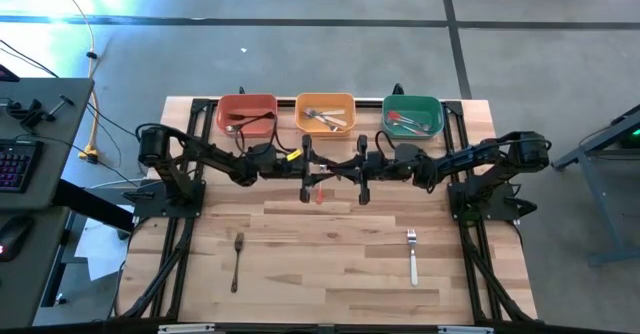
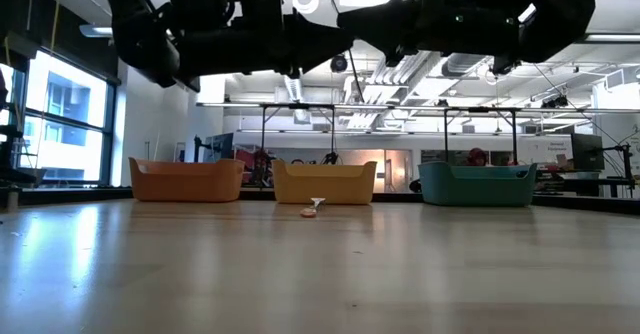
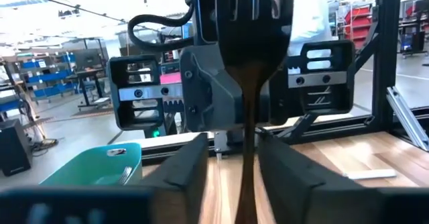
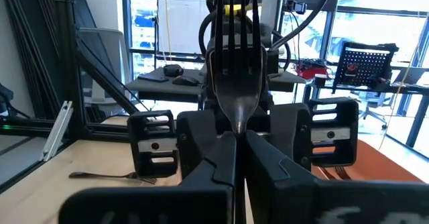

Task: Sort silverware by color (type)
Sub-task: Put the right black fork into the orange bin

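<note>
Basically it's mostly sorted: bins [image 1: 247,105] at the far edge hold forks, both grippers, left [image 1: 306,179] and right [image 1: 362,181], hover mid-table at the same dark fork [image 3: 249,56], only the right clamping it, and a red one [image 1: 319,193], brown one [image 1: 237,259] and white one [image 1: 412,255] remain on the table.

Both my arms reach inward over the table's middle, wrists level, facing each other. Left gripper [image 1: 306,182] has its fingers [image 3: 181,177] closing around a dark fork [image 3: 251,63], tines up. Right gripper [image 1: 362,182] is pinched closed on that same dark fork [image 4: 234,70].
</note>
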